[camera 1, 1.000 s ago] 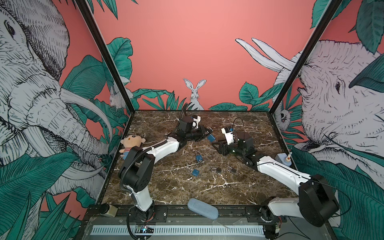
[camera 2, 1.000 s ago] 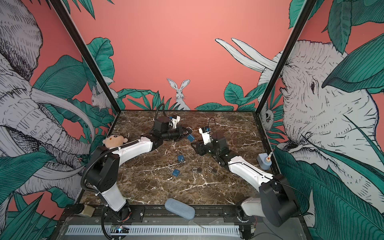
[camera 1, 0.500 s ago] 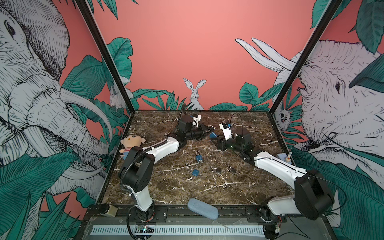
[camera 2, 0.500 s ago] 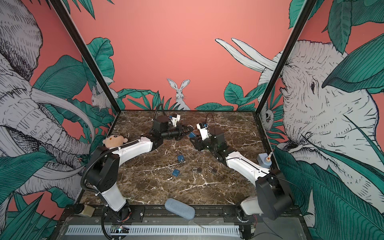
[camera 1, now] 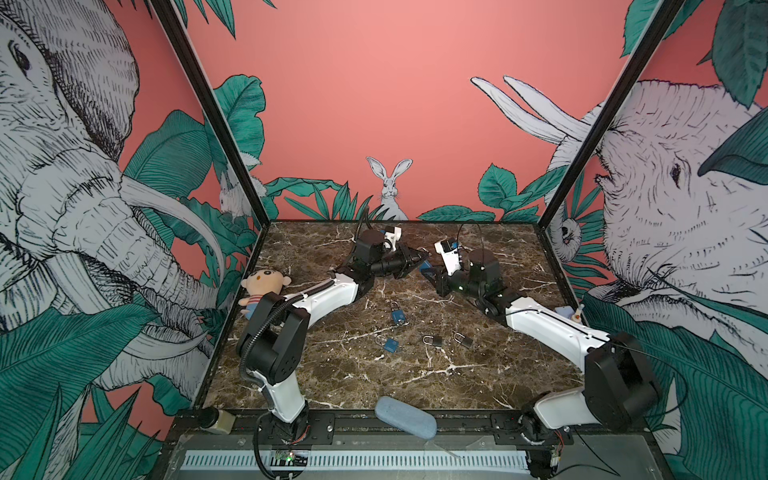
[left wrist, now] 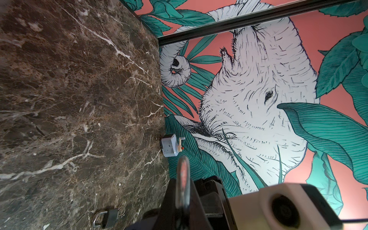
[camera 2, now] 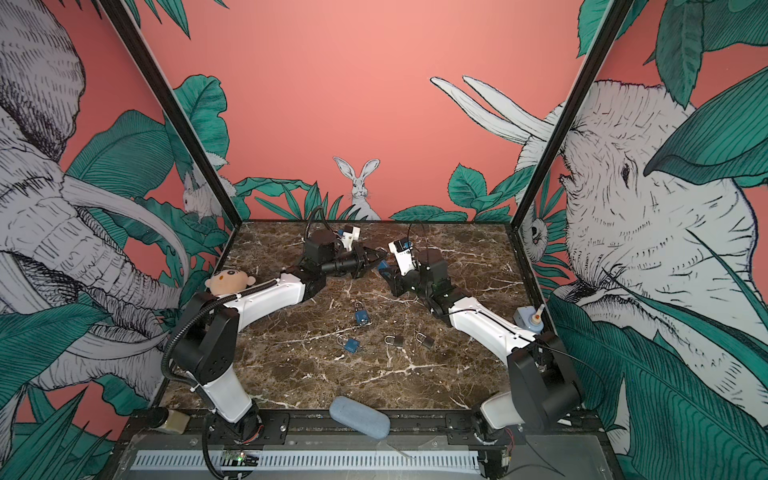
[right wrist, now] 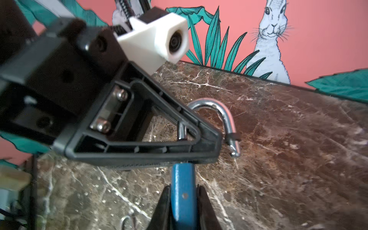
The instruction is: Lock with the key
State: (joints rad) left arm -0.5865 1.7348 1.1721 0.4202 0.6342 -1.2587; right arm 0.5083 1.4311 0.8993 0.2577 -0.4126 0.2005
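One padlock (right wrist: pixel 182 185), open shackle (right wrist: pixel 226 117), right-wrist view only

The right end effector (camera 1: pixel 430 274) is reaching in beside the left end effector (camera 1: pixel 419 263) and clamping onto the blue metal padlock (right wrist: pixel 182 179).

Yeah, left gripper (camera 1: pixel 417 262) and right gripper (camera 1: pixel 433 277) sat nose to nose on a blue padlock (camera 1: pixel 424 269), back of the marble table (camera 1: pixel 332 374), loose padlocks (camera 1: pixel 433 341) lying in front.
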